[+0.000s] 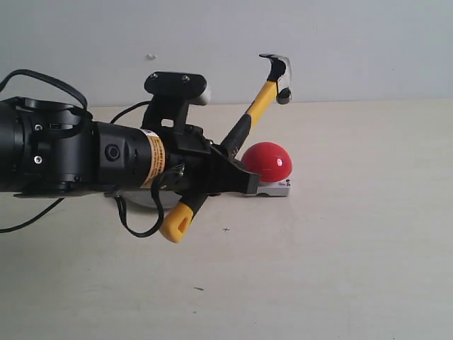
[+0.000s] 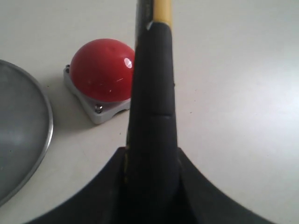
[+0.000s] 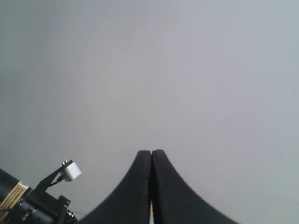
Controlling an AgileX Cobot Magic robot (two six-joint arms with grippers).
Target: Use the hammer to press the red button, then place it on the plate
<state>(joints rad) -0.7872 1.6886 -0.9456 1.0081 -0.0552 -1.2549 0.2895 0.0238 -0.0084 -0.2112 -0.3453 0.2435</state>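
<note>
My left gripper (image 1: pixel 230 173) is shut on the hammer (image 1: pixel 249 122) by its black handle (image 2: pixel 153 107). The hammer slants up and to the right, its dark steel head (image 1: pixel 279 73) raised above the table and beyond the red button (image 1: pixel 267 160), its yellow end (image 1: pixel 178 224) hanging low in front. The button is a glossy red dome (image 2: pixel 103 70) on a grey square base (image 2: pixel 105 112), just beside the handle and apart from it. The steel plate (image 2: pixel 25 135) lies next to the button, mostly hidden behind the left arm in the exterior view. My right gripper (image 3: pixel 151 153) is shut on nothing, facing a bare wall.
The pale tabletop (image 1: pixel 340 255) stretches in front and to the right of the button. A grey wall (image 1: pixel 354 42) stands behind. The left arm's black body (image 1: pixel 64 149) and cable (image 1: pixel 138 219) fill the left side of the exterior view.
</note>
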